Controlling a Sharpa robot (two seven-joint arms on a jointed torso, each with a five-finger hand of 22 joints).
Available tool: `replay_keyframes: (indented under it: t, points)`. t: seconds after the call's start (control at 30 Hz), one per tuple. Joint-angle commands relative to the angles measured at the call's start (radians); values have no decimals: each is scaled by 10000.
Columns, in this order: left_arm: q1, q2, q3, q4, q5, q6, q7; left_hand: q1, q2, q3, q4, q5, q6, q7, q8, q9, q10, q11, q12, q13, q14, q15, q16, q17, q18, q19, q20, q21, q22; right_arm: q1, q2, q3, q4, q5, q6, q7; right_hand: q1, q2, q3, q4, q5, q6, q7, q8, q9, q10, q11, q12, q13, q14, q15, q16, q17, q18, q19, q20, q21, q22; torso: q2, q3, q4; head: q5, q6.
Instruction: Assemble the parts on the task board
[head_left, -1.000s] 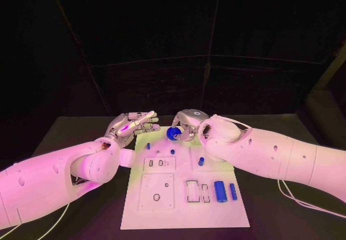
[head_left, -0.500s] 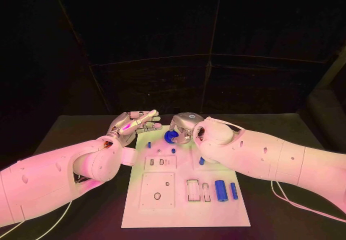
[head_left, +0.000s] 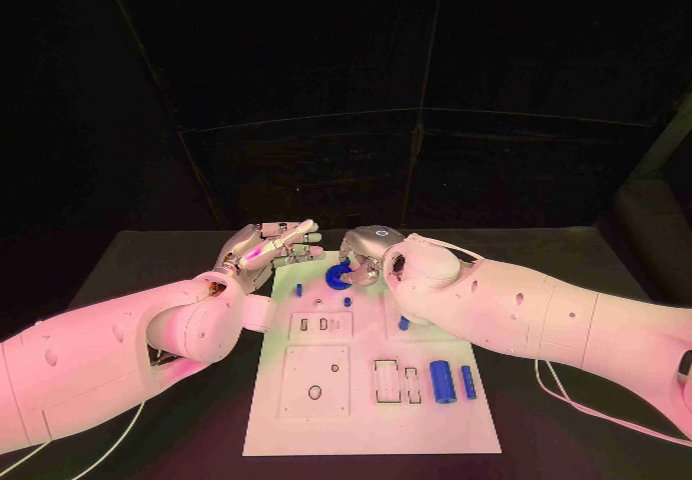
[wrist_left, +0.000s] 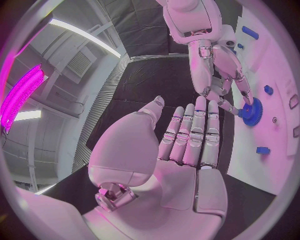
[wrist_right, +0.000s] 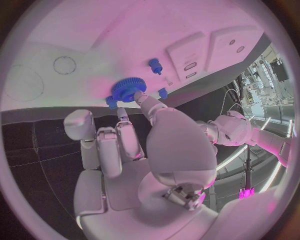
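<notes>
The white task board (head_left: 368, 420) lies in the middle of the black table. At the board's far end my right hand (head_left: 371, 250) pinches a blue gear (head_left: 339, 277) with its fingertips. The right wrist view has the gear (wrist_right: 128, 89) low over the board with fingertips (wrist_right: 142, 100) on its rim. My left hand (head_left: 267, 250) hovers off the board's far left corner, fingers straight and side by side, holding nothing. The left wrist view shows that flat hand (wrist_left: 187, 150) facing the right hand (wrist_left: 219, 65) and the gear (wrist_left: 253, 111).
Two blue cylinders (head_left: 441, 382) (head_left: 467, 381) lie at the board's right side beside rectangular slots (head_left: 387, 382). Small blue pegs (head_left: 299, 291) (head_left: 346, 301) (head_left: 402, 322) stand near the gear. A square plate with an oval hole (head_left: 313, 393) sits at the near left.
My right hand has carried the gear a little leftward and lower toward the board. The left hand has stayed almost where it was.
</notes>
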Motion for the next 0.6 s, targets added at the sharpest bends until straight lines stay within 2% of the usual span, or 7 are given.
replay_keyframes:
  t: [0.03,0.2,0.37,0.47,0.6]
  points:
    - [15,13,8,3,-6,128,49,24,107,-15,-58,-57,55,6,-49,1,36,1,-49,2,50,48,-11,16,147,86,-2,-55,-14,21,50,2,-44,96,5,-33,-78,-104,-218,116,-87,-175,20,-22,-8,-86,39,-82,57,1038,78,61,2635,-71,-36,100,-46,-31,1,1,-7,8,-10]
    - [16,14,8,0,-6,129,42,24,107,-15,-58,-57,55,6,-49,1,36,1,-49,2,50,48,-11,16,147,86,-2,-55,-14,21,70,2,-67,215,166,24,-356,-155,-929,605,-137,-290,48,26,18,-130,80,-81,21,1038,119,61,2635,-61,-68,150,-48,-67,-3,-1,-9,6,-13]
    - [16,13,8,0,-6,132,38,24,107,-15,-58,-57,55,6,-49,1,36,1,-49,2,50,48,-11,16,147,86,-2,-55,-14,21,14,2,-30,302,228,42,-470,-22,-1741,1211,-70,-238,60,73,37,-132,97,-34,32,1038,150,61,2635,-56,-77,174,-28,-75,-3,-1,-14,4,-15]
    - [16,11,8,-1,-6,140,34,24,107,-15,-58,-57,55,6,-49,1,36,1,-49,2,50,48,-11,16,147,86,-2,-55,-14,21,-160,2,119,358,-90,87,-497,94,-2008,1488,70,-149,44,114,51,-100,93,14,71,1038,151,61,2635,-63,-59,183,-3,-51,-6,6,-15,12,1]
    - [16,-27,8,-7,-6,139,34,24,107,-15,-58,-57,55,6,-49,1,36,1,-49,2,50,48,-11,16,147,86,-2,-55,-14,20,-801,-1,638,767,-986,424,-438,145,-2166,1627,157,-41,13,164,65,-37,67,82,140,1038,132,61,2635,-66,-39,172,19,-30,-23,22,-45,11,34]
